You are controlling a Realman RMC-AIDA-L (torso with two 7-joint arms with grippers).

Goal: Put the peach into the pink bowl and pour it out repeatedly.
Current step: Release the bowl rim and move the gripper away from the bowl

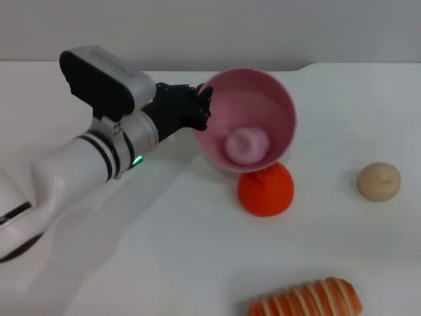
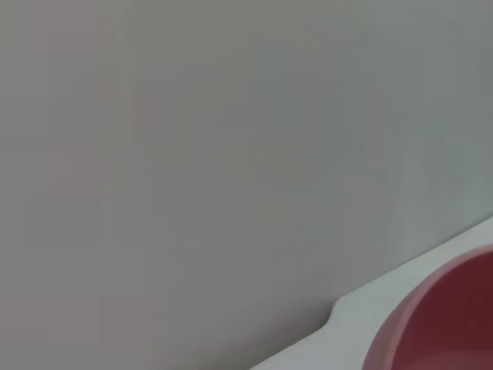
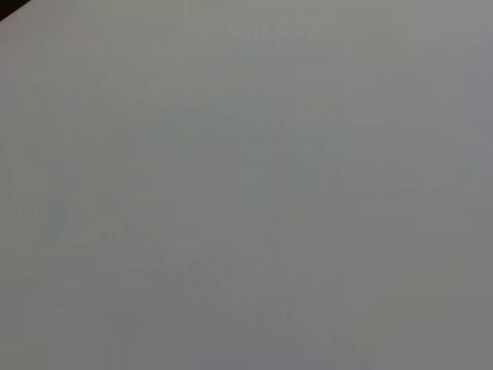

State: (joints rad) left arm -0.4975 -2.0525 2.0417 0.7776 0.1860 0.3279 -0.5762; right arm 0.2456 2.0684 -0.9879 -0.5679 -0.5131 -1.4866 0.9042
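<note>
Nearest the robot, at 6 o'clock on the white table (image 1: 164, 263): a striped orange-and-cream bread-like toy (image 1: 309, 299), lying flat and cut off by the lower edge of the head view. No brand, label or writing readable anywhere.

Farther out, near the middle: a bright orange-red fruit (image 1: 266, 189), resting on the table below the raised pink bowl (image 1: 279, 105). At 3 o'clock from that fruit, well apart: a small beige lumpy ball (image 1: 379, 181).

Beyond the orange-red fruit: the pink bowl, tilted with its mouth turned toward the camera, lifted by its 9 o'clock side. Inside it, low against the inner wall: the peach (image 1: 247, 145), pale pink and round.

At 9 o'clock of the bowl: the left gripper (image 1: 200, 108), black jaws closed on the bowl's rim, the white forearm running back toward 8 o'clock with a green light showing.

Left wrist view: grey wall, table edge, a slice of the bowl's rim (image 2: 443, 324). Right wrist view: plain grey only; right gripper unseen.
</note>
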